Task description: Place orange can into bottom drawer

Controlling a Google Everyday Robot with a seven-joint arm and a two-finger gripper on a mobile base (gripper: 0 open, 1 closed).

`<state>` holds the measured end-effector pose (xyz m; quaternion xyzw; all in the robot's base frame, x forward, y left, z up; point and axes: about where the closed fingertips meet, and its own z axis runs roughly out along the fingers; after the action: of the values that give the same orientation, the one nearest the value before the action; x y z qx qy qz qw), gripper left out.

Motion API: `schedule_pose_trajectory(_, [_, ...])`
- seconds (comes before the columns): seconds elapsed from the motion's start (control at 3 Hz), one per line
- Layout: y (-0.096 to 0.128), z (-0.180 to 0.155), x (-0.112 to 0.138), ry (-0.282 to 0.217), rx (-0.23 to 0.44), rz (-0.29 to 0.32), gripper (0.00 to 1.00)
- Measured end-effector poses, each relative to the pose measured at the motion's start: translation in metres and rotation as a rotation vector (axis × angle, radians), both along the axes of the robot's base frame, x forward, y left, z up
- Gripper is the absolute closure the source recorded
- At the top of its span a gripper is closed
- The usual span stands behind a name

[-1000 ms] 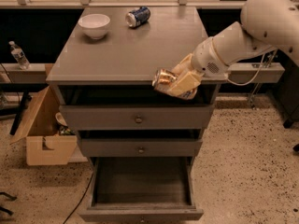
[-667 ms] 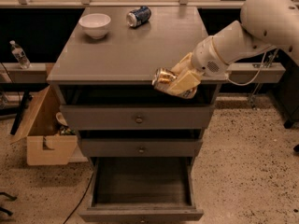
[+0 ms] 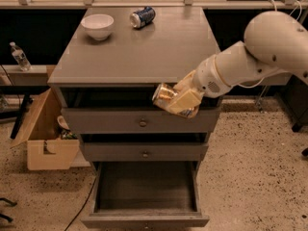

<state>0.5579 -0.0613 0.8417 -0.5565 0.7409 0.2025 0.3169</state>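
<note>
Speckled terrazzo floor, dark room, and a grey three-drawer cabinet in the middle of the camera view. The gripper hangs just off the front edge of the worktop, level with the top drawer front, and it's clamped on the orange can, which pokes out sideways and is tilted, clear of any surface. Well below the gripper, the bottom drawer is pulled right out and looks bare inside. Up behind the gripper on the worktop sit a white bowl and a blue-and-silver can, both well apart from it and out of the way. My read: the pick is done and this is the carry step, about halfway through. Next move calls for going down past the two upper drawer fronts without clipping them, getting the can over the open cavity, then lowering inside before letting go, since a tilted can dropped from high up would probably roll.
</note>
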Motion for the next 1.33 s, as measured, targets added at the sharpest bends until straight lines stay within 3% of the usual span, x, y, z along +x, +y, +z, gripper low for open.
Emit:
schedule_pose_trajectory(0.33, [0.027, -0.048, -0.031, 0.048, 0.030, -0.142, 1.00])
schedule_pose_trajectory(0.67, [0.054, -0.117, -0.053, 0.132, 0.064, -0.194, 1.00])
schedule_pose_trajectory(1.0, [0.054, -0.127, -0.055, 0.123, 0.059, -0.208, 1.00])
schedule_pose_trajectory(1.33, [0.050, -0.146, -0.055, 0.146, 0.074, -0.214, 1.00])
